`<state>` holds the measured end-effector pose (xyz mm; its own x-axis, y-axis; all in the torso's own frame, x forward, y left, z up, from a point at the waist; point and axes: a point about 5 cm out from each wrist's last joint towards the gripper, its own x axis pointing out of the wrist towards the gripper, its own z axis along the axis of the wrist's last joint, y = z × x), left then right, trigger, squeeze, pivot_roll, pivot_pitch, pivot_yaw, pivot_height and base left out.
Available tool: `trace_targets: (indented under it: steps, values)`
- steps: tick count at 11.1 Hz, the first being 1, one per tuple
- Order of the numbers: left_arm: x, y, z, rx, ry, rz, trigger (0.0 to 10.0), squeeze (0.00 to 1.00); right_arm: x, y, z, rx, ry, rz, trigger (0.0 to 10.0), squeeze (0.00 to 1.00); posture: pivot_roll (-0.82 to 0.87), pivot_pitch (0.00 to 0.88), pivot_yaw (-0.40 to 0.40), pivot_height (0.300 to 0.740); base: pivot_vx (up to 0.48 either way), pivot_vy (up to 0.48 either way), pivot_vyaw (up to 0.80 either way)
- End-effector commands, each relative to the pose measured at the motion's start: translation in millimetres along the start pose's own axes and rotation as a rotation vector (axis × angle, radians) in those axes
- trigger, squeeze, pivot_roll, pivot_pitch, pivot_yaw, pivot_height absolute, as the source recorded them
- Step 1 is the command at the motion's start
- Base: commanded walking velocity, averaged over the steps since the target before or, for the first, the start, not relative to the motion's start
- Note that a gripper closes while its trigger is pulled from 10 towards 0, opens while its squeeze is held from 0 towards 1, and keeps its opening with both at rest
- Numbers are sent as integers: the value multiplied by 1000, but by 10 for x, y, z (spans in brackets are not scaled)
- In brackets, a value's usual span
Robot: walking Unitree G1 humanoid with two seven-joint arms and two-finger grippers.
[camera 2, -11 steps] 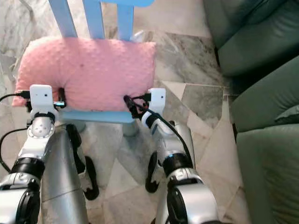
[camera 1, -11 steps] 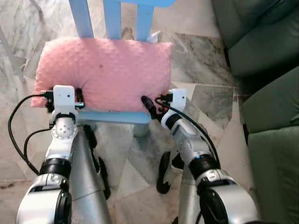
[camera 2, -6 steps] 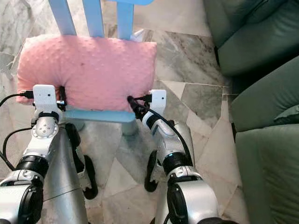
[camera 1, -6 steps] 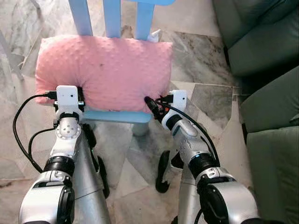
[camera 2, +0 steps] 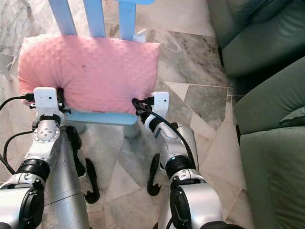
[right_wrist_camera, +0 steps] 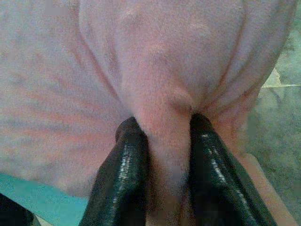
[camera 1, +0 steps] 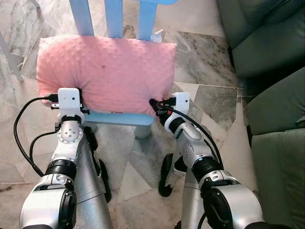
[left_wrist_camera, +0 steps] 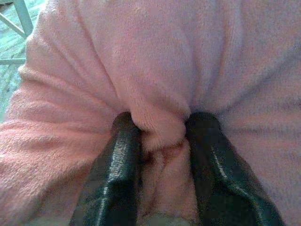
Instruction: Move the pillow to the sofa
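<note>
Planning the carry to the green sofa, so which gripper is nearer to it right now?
Right. The right gripper pinches the pink pillow's corner on the side toward the sofa; the left gripper pinches the pillow's far corner.

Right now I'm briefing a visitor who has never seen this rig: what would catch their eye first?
The big pink pillow lying across the seat of a light blue chair. The left gripper and right gripper each pinch a fold of its near edge. A dark green sofa stands to the robot's right on the marble floor.
</note>
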<state>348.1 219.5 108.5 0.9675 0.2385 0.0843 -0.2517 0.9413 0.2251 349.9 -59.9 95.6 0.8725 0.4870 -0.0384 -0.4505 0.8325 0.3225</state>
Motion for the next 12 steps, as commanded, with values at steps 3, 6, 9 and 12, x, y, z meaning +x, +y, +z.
trace_targets:
  steps: [3,6,9,12]
  values:
    - [-113,-98,-237,-11,114,-34,0,0,-100,-85,-228,22,93,-44,0,0,-46,462,-135,472,0,0,0]
    - [-154,-75,-252,-4,83,-59,0,0,-87,-157,-136,-42,88,-31,0,0,-28,311,-107,472,0,0,0]
    - [-421,-33,-276,6,-12,-113,0,0,-354,-434,-127,-184,36,-62,0,0,-9,186,-85,472,0,0,0]
    - [-919,42,-190,-1,-84,-124,0,0,-912,-540,-174,-305,-99,-178,0,0,3,92,-58,472,0,0,0]
